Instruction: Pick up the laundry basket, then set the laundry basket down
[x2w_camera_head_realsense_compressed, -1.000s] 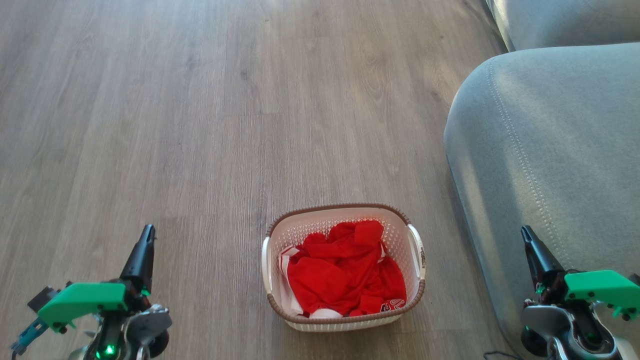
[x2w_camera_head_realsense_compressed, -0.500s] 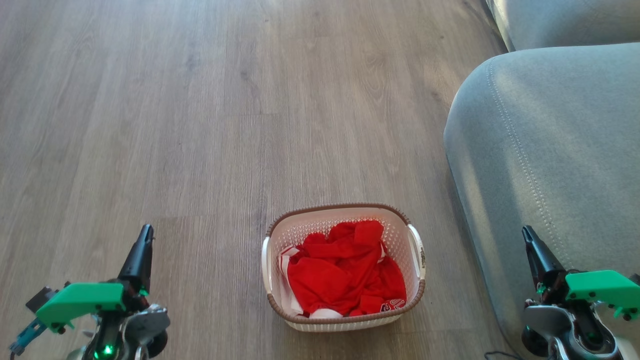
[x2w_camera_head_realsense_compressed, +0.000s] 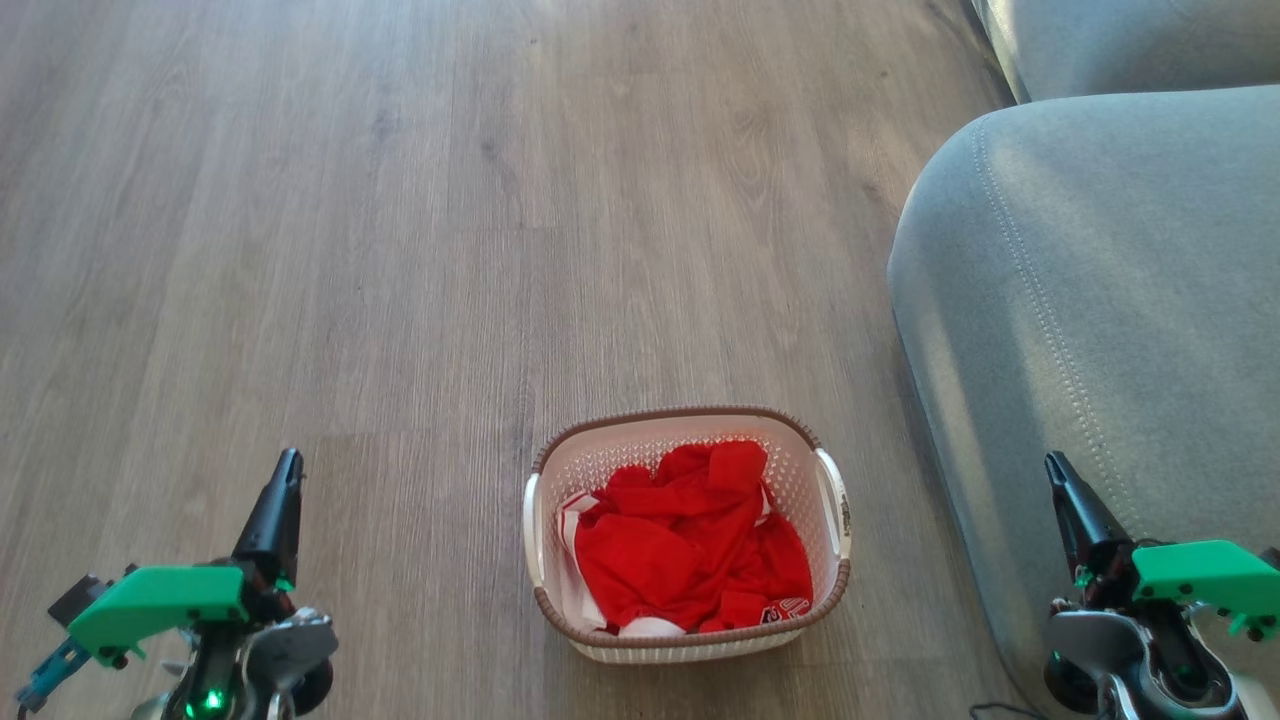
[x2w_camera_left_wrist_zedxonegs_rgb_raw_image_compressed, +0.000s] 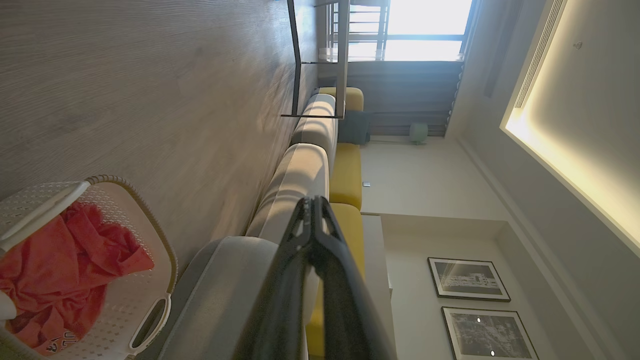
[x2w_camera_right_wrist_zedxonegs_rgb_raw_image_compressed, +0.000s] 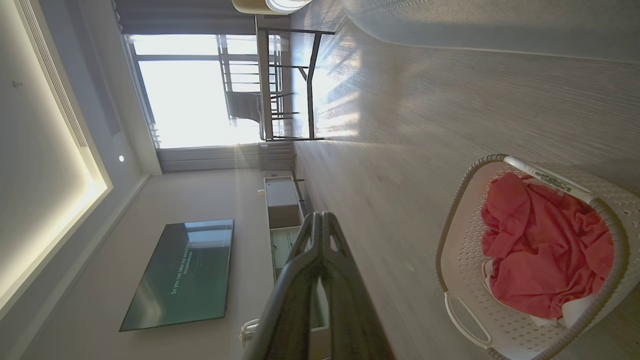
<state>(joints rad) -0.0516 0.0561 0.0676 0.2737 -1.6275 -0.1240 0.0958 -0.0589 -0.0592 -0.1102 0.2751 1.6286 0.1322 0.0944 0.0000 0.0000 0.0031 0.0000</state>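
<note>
The laundry basket (x2w_camera_head_realsense_compressed: 806, 478), cream-white and perforated with a brown rim and white side handles, stands on the wooden floor low in the head view, holding crumpled red clothing (x2w_camera_head_realsense_compressed: 690, 545). It also appears at the lower left of the left wrist view, laundry basket (x2w_camera_left_wrist_zedxonegs_rgb_raw_image_compressed: 142, 295), and at the lower right of the right wrist view, laundry basket (x2w_camera_right_wrist_zedxonegs_rgb_raw_image_compressed: 462, 260). My left gripper (x2w_camera_head_realsense_compressed: 287, 466) is shut and empty, well to the basket's left. My right gripper (x2w_camera_head_realsense_compressed: 1055, 467) is shut and empty, to the basket's right in front of the sofa. In the wrist views, left gripper (x2w_camera_left_wrist_zedxonegs_rgb_raw_image_compressed: 312, 202) and right gripper (x2w_camera_right_wrist_zedxonegs_rgb_raw_image_compressed: 319, 216) show their tips pressed together.
A grey sofa (x2w_camera_head_realsense_compressed: 1090, 290) fills the right side, close to the basket's right handle. Open wooden floor (x2w_camera_head_realsense_compressed: 400, 250) stretches ahead and to the left. A metal-framed table (x2w_camera_right_wrist_zedxonegs_rgb_raw_image_compressed: 287, 85) stands far off by the window.
The left gripper has drifted slightly left; the right gripper has barely shifted. The basket has not moved.
</note>
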